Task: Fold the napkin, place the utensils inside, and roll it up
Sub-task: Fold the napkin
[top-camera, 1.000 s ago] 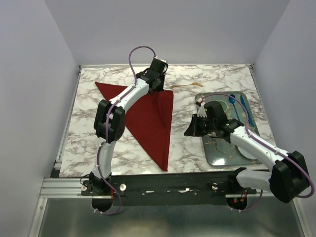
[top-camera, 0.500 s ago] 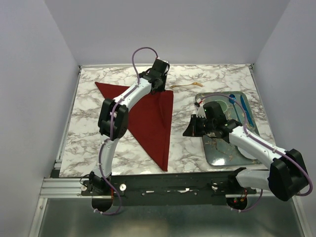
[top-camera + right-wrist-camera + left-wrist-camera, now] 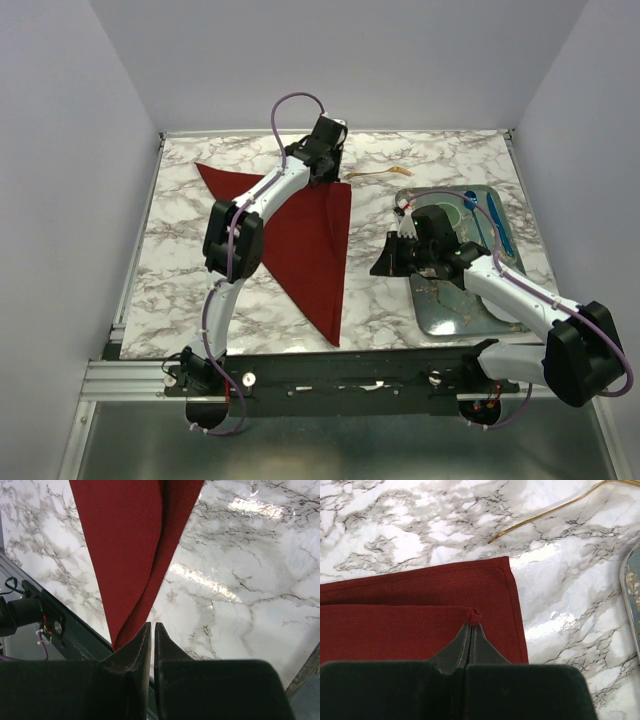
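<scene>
The dark red napkin (image 3: 300, 240) lies on the marble table folded into a long triangle, its point toward the near edge. My left gripper (image 3: 321, 178) is at the napkin's far right corner, shut on a small pinch of the upper cloth layer (image 3: 474, 616); the lower layer (image 3: 395, 587) lies flat beneath. One gold utensil (image 3: 380, 173) rests on the table beyond that corner, and it shows in the left wrist view as a thin gold handle (image 3: 545, 514). My right gripper (image 3: 380, 266) hovers right of the napkin (image 3: 125, 540), its jaws nearly together with nothing between them.
A patterned metal tray (image 3: 440, 310) sits at the right, under my right arm, with a blue-handled item (image 3: 500, 228) and a round dish (image 3: 447, 213) in it. The tray's rim (image 3: 632, 595) lies to the right of my left gripper. The table's near rail (image 3: 35, 610) lies close to the napkin's tip.
My left gripper has shifted slightly right, carrying the pinched napkin corner with it. My right gripper has edged a little to the left.
</scene>
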